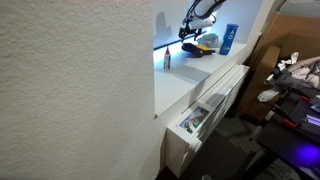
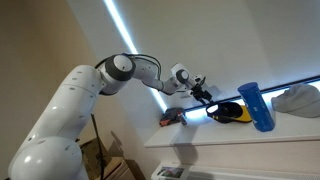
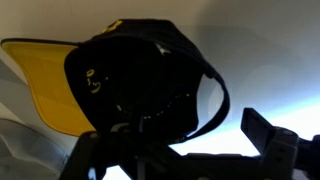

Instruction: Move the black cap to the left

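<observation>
The black cap (image 2: 228, 112) with a bright yellow brim lies on the white ledge (image 2: 240, 140), just beside the upright blue box (image 2: 255, 106). It also shows in an exterior view (image 1: 206, 43). In the wrist view the black cap (image 3: 140, 80) fills the frame, with its yellow brim at the left and its back strap looping towards my fingers. My gripper (image 2: 206, 97) hovers right at the cap's edge, on the side away from the box. It is open (image 3: 175, 150), with its fingers set wide either side of the strap and nothing held.
A grey-blue lump (image 2: 298, 98) lies beyond the blue box (image 1: 228, 38). A small bottle-like object (image 1: 168, 58) stands on the ledge on the arm's side of the cap, and shows too in an exterior view (image 2: 172, 118). A wall (image 1: 70, 80) borders the ledge.
</observation>
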You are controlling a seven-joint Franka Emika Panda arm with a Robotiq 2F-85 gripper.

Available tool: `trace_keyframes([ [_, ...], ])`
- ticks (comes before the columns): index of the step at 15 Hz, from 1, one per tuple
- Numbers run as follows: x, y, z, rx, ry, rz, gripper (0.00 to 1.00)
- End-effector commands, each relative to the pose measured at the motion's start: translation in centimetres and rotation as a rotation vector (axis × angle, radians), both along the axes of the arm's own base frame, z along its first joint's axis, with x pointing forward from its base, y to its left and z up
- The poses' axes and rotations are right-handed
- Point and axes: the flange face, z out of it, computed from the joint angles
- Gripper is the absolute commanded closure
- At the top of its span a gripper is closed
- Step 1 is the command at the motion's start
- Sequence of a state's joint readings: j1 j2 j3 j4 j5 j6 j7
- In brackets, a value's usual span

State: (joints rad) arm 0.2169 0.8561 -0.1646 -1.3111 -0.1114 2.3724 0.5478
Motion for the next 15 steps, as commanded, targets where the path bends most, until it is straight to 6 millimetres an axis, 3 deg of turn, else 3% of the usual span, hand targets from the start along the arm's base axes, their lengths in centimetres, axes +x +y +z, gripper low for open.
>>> trace_keyframes([
  [1,0.3,-0.6,-0.5,-0.001,0.012,-0.012,0.00],
  [4,0.8,-1.3,-0.9,-0.002,0.013,-0.023,0.00],
  [11,0.4,0.0,-1.6,0.053,0.057,-0.001,0.00],
  [12,0.4,0.1,-1.6,0.055,0.059,-0.001,0.25],
  [13,0.5,0.1,-1.6,0.056,0.056,0.003,0.27],
  [15,0.5,0.3,-1.7,0.054,0.052,0.002,0.41],
])
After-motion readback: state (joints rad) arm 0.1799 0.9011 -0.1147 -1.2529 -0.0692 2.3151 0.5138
